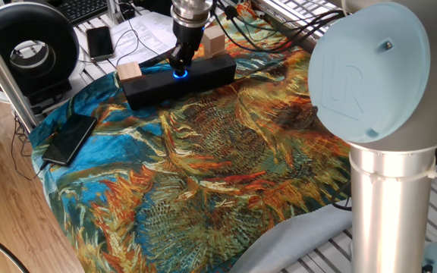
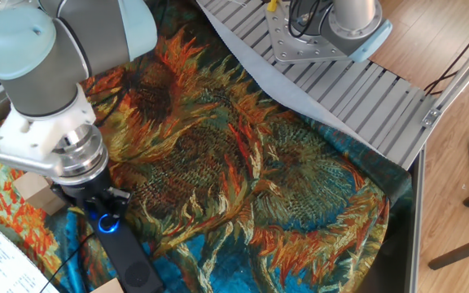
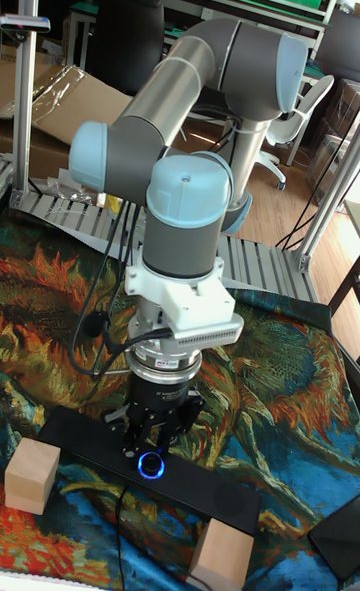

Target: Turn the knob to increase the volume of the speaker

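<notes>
- One step looks underway: your gripper stands straight above the knob, fingertips down at its blue ring, on the middle of the speaker.
- You cannot tell from these views whether the fingers are closed on the knob or only set around it; the blue ring shows just below them.
- How much turning is done is not readable; judge the volume as not yet confirmed raised, with the twist left to do.
- Two wooden blocks sit near the gripper, one off each end of the speaker, clear of the fingers.
- A flat black phone lies on the sunflower cloth, well away from the gripper.
- Nothing blocks the wrist from rotating.
</notes>
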